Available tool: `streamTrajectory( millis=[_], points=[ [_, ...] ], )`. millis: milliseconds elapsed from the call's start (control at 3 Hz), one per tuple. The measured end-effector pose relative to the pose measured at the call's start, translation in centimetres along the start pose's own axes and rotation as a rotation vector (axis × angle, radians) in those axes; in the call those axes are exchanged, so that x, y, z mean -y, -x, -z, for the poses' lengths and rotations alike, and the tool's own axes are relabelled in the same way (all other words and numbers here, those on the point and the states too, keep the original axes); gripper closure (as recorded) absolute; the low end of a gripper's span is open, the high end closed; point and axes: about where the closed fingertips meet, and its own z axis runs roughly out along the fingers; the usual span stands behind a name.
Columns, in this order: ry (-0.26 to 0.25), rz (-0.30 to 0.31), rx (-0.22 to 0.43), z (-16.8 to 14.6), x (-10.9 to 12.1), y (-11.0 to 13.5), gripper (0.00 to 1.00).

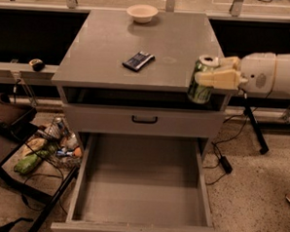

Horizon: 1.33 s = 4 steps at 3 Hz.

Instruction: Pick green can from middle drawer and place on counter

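The green can (200,86) with a silver top is held upright in my gripper (213,72), which is shut on its upper part. The can hangs in the air at the front right corner of the counter (139,37), its lower half in front of the counter's edge. My white arm comes in from the right. The middle drawer (141,186) is pulled out below, and its grey floor holds nothing.
A white bowl (142,13) stands at the back of the counter. A dark flat packet (138,60) lies near the counter's middle. The shut upper drawer front has a black handle (145,119). A dark side table with a basket of clutter (46,147) stands at left. Cables lie on the floor at right.
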Motion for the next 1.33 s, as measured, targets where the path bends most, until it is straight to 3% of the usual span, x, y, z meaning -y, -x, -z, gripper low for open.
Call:
streamTrajectory(
  millis=[333,667,1000,1333],
  points=[
    [-0.093,-0.045,0.034,-1.3,4.4,4.0,1.00],
    [-0.213,-0.117,0.017,-4.2,9.4,5.4,1.00],
    [-0.351,-0.190,-0.001,-6.2,14.4,4.7,1.00],
    [-0.455,-0.225,0.004,-7.3,17.9,2.7,1.00]
  ],
)
